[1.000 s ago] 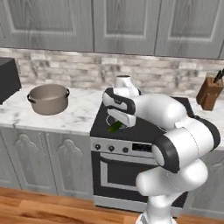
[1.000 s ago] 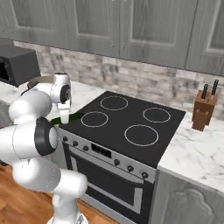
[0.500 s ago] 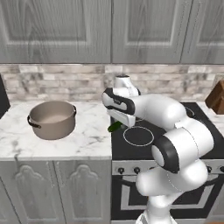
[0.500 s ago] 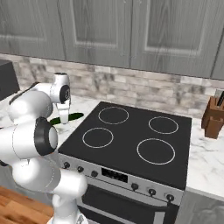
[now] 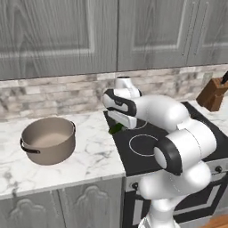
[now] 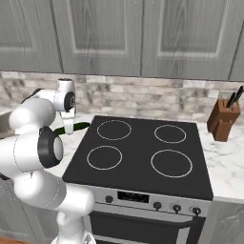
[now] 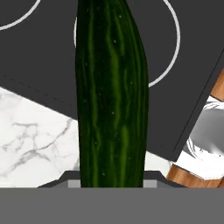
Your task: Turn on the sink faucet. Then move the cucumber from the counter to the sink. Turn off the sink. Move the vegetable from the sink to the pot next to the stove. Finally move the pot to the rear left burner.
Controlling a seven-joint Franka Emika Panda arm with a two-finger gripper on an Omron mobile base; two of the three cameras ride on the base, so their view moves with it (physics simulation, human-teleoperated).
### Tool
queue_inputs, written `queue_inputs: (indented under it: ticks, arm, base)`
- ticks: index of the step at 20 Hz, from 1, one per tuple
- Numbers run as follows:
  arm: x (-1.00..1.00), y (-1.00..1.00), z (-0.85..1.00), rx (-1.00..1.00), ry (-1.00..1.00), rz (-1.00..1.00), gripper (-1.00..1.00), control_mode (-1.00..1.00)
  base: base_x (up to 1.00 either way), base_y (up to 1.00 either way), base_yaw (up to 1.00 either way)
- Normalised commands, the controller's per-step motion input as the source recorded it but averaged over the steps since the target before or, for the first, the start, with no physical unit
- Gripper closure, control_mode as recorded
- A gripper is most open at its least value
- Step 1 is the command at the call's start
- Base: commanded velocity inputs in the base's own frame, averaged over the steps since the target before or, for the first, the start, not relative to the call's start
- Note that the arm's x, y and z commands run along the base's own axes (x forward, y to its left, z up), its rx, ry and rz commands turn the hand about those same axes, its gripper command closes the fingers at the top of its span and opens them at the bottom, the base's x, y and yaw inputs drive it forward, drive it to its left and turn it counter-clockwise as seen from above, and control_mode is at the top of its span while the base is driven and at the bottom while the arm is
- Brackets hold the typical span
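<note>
Gripper [image 5: 119,127] is clamped on the dark green, smooth, elongated cucumber [image 7: 111,94], carried above the left edge of the black glass stove [image 6: 143,155], well right of the squat round tan-grey metal pot [image 5: 48,140].

Risks: release short of the pot drops it on the white marble counter [image 5: 95,153]; long cucumber could catch the rim.

Count: one cucumber, one pot, four burner rings, one brown wooden knife block [image 6: 222,119].

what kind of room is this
A home kitchen, rendered: a black stove set in a marble counter, a pot beside it, a knife block and grey cabinets above.
</note>
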Motion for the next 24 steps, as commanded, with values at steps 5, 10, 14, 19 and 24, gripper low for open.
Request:
queue_inputs:
  ticks: [5,10,14,19,24]
  arm:
    - [0.0,0.0,0.0,0.0,0.0,0.0,1.0,1.0]
    - [0.0,0.0,0.0,0.0,0.0,0.0,1.0,1.0]
    - [0.0,0.0,0.0,0.0,0.0,0.0,1.0,1.0]
    - [0.0,0.0,0.0,0.0,0.0,0.0,1.0,1.0]
    - [0.0,0.0,0.0,0.0,0.0,0.0,1.0,1.0]
  base:
    - [0.2,0.48,-0.42]
    - [0.47,0.56,-0.29]
    - [0.67,0.51,-0.09]
    - [0.38,0.35,0.09]
    - [0.32,0.28,0.33]
